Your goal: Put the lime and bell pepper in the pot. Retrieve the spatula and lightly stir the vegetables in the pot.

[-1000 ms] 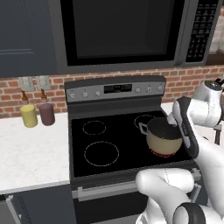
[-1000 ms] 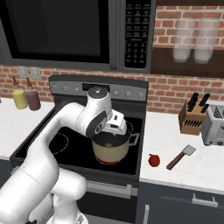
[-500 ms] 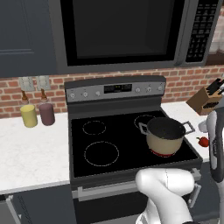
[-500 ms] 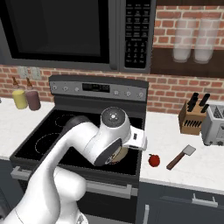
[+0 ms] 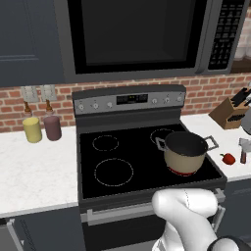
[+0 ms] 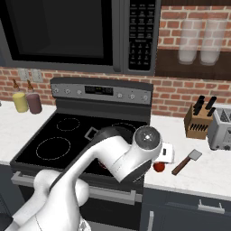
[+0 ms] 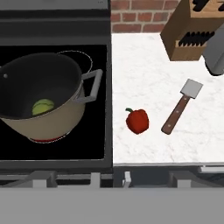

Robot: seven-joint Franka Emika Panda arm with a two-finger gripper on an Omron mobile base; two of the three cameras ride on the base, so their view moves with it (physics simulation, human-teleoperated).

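The lime [image 7: 43, 106] lies in the bottom of the pot [image 7: 48, 118], which stands on the stove's [image 5: 117, 162] front right burner, so the first half of the loading looks done. The bell pepper [image 7: 138, 121] sits on the white counter [image 7: 144, 74] just right of the stove, with the spatula [image 7: 181, 107] lying near it on its far side (blade toward the knife block [image 7: 188, 33]). A second ago the arm hung over the pot; it has since swung right, and the hand camera now looks down over the pepper, the likely next pick. Whether the fingers are spread or closed I cannot tell.
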